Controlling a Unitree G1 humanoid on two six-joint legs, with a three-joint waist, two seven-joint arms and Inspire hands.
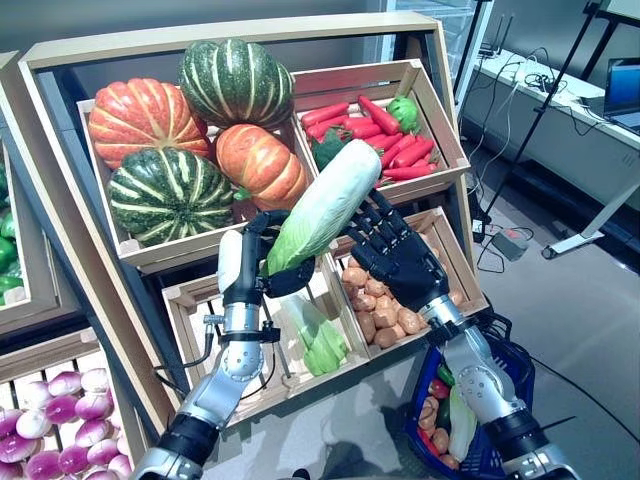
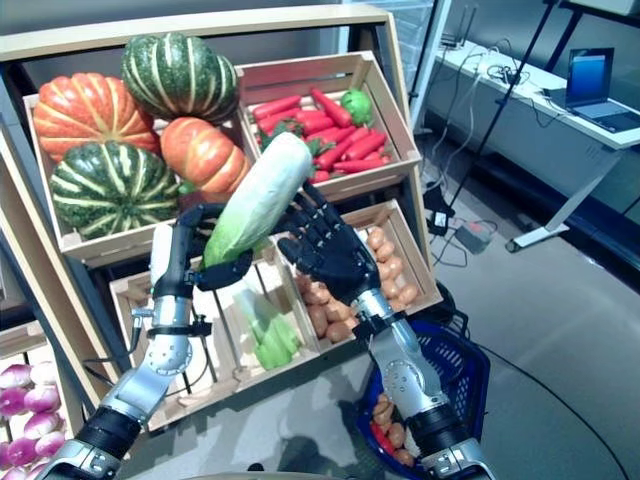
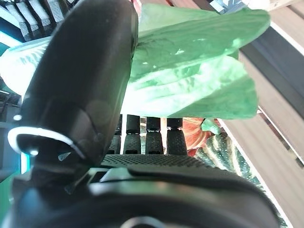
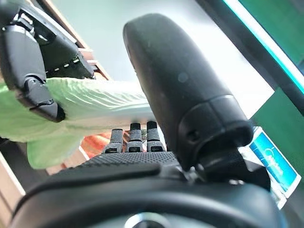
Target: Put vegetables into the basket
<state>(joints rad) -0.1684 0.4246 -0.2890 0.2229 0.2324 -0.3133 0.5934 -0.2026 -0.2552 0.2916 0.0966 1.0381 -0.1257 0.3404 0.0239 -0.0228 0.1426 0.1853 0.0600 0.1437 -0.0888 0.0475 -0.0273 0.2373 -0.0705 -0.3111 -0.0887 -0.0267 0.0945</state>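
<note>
One long ribbed cabbage [image 1: 322,205], leafy-ended.

Napa cabbage [image 1: 325,203]: long, pale white stalk, green leafy end, held tilted with stalk end uppermost. Leafy end sits inside curled left-hand fingers [image 1: 262,228]; right-hand fingers [image 1: 380,222] lie along its mid-length. Blue basket [image 1: 507,378]: on floor, well below fingers, holding vegetables.
</note>
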